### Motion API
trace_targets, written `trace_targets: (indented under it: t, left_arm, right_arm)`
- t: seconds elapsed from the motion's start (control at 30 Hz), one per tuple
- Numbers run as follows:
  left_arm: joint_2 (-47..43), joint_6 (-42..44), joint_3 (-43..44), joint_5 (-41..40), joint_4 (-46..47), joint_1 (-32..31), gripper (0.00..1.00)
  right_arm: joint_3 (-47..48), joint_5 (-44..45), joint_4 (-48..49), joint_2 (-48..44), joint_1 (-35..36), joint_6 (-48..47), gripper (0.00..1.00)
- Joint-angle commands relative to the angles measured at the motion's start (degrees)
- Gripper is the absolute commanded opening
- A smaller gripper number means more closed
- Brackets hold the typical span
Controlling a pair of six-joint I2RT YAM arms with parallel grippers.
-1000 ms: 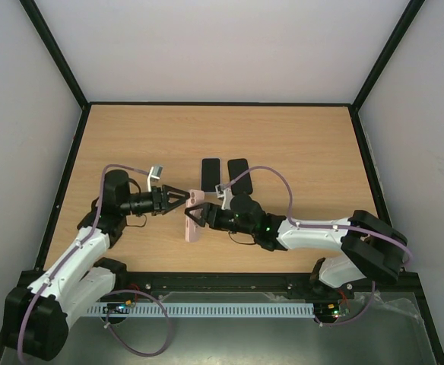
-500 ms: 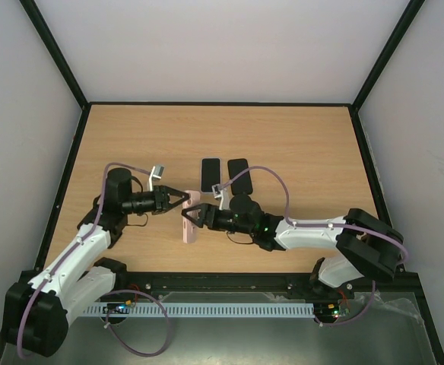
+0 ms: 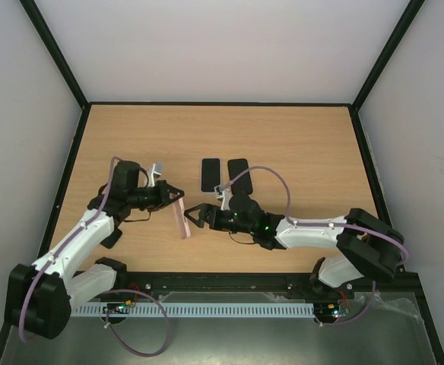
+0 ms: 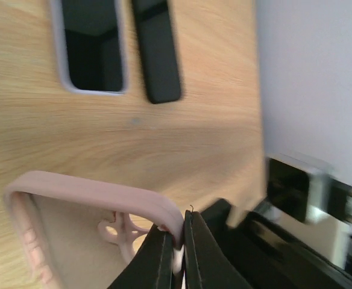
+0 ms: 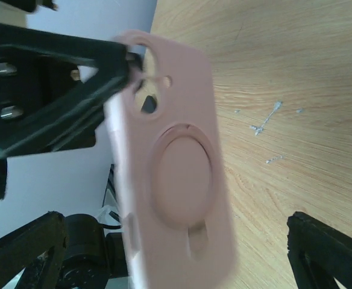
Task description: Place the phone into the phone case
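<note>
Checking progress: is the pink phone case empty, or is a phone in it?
Empty. The pink case, pinched at its rim by the left gripper, shows a bare inside; the phones lie on the table.

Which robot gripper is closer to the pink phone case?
Left. The left gripper is shut right on the edge of the pink phone case, holding it up. The right gripper is open just beside the case and doesn't seem to touch it.

you view the table (image 3: 283,137) from above; both wrist cameras sit close, facing the same pink phone case (image 5: 176,168).
</note>
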Motion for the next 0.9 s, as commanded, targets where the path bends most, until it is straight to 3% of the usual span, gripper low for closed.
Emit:
trace_targets:
  t: [0.0,0.2,0.47,0.53,0.67,0.8,0.87]
  left_arm:
    - [5.73,5.97,4.09,-15.43,-13.41,-0.14,0.02]
    - [14.4,6.29,7.15,-28.06,-15.59,-0.32,0.02]
    - [26.41,3.0,11.82,-32.43,-13.28,-0.74,0.06]
    - [27.43,1.44,11.92,-33.33,-12.68,-0.92,0.14]
    - [26.95,-1.12,13.14,-37.04,-14.04,-0.9,0.4]
    - [24.94,-2.73,13.73,-41.0,-16.08,-0.5,0.76]
    - [25.15,-3.86,14.17,-43.72,-18.48,0.45,0.89]
  right_arm:
    - [-0.86,5.21,-5.56,-5.84,-0.37,-2.94,0.98]
    - [-0.98,9.76,-11.34,-10.47,-0.44,-6.64,0.97]
    - [1.81,13.08,-18.09,-10.85,-0.44,-12.48,0.97]
    - [2.11,13.74,-18.75,-11.06,-0.41,-13.78,0.98]
    - [2.33,15.14,-20.71,-11.92,-0.42,-15.88,0.98]
    - [2.46,18.27,-24.04,-13.45,-0.47,-17.56,0.98]
    - [2.43,19.23,-25.09,-14.7,-0.47,-18.4,0.98]
